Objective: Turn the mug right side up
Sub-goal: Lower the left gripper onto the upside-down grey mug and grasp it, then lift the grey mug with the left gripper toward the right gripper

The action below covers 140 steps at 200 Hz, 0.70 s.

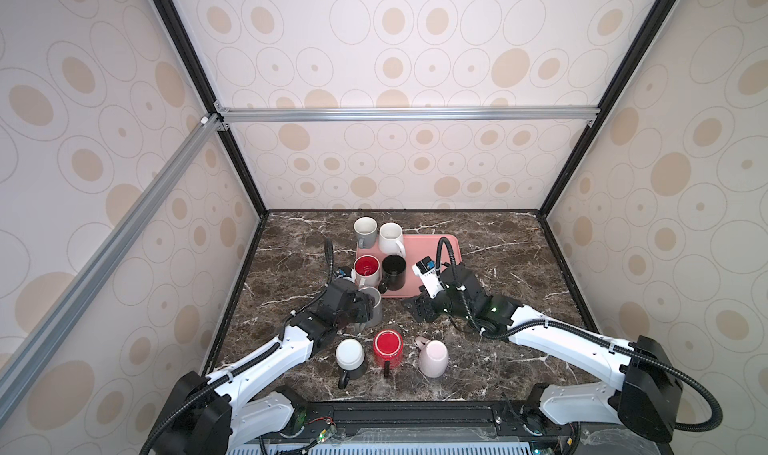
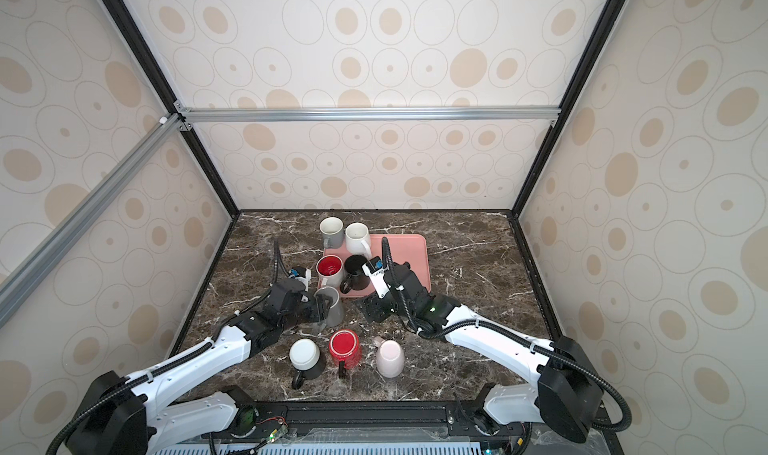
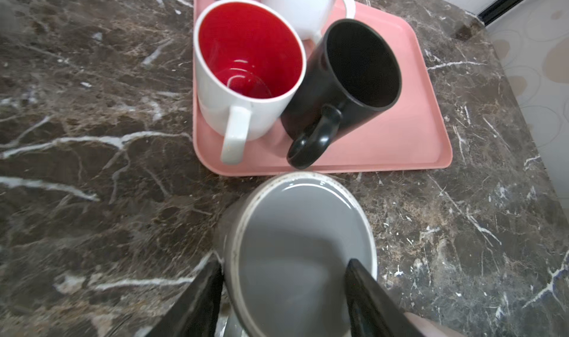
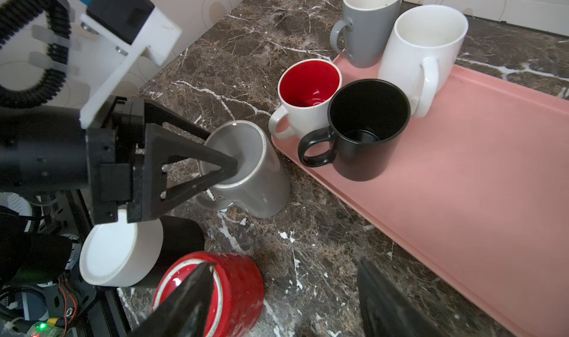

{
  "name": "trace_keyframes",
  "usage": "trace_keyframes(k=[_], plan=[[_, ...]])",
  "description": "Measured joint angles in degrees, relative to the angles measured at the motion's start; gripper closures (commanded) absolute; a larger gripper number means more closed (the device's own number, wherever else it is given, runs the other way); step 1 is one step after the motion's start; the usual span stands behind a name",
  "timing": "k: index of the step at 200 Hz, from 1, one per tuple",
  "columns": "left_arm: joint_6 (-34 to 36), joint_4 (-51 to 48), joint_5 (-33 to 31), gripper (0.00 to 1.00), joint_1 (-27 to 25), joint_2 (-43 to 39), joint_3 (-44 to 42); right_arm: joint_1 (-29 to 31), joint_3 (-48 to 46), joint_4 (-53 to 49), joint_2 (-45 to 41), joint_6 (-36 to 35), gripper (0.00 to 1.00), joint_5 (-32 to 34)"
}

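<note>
Black fingers (image 3: 197, 304) of the left gripper (image 3: 284, 262) fill the foreground of the left wrist view, one on each side of the grey glazed ceramic mug (image 3: 295, 224). This mug stands mouth-down on the bench with its pale foot ring uppermost, just off the near left corner of the pink rectangular plastic tray (image 3: 400, 153). It sits behind the row of mugs along the front edge. Jaws stand at a middling gap about the mug's upper body; whether both pads bear on it cannot be told. Right gripper (image 4: 286, 263) hangs wide and empty near the tray's near edge. The step in hand appears to be securing the grasp. Seat the pads below the foot ring on opposite flanks, clear of the handle (image 4: 212, 203), before any lift, since glazed ceramic is likely to slip under a shallow pinch. Raise the mug clear of the bench before rolling the wrist half a turn. The glossy black mug (image 3: 354, 83) and the white mug with red interior (image 3: 249, 73) stand close behind and could be struck. Set down base-first and level, then release.
</note>
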Motion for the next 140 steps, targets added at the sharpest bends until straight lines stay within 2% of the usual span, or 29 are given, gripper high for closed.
trace_keyframes(k=[31,61,87,110,140], plan=[[0.5,0.7,0.5,0.31,-0.4,2.1,1.3,0.0,-0.5,0.0,-1.2,0.0,0.25,0.8],[1.9,-1.7,-0.1,0.28,-0.5,-0.7,1.3,0.0,-1.0,0.0,-2.1,0.0,0.25,1.2],[3.5,-4.7,-1.5,0.31,-0.8,-5.4,1.3,0.0,-1.0,0.0,-2.2,0.0,0.25,1.2],[4.7,-8.0,-3.7,0.33,-3.2,-7.1,1.4,0.0,-1.1,0.3,-2.1,0.1,0.25,1.2],[6.1,-13.9,-6.3,0.47,-7.0,-5.2,2.6,0.0,-1.4,1.2,-2.1,0.3,0.25,1.1]])
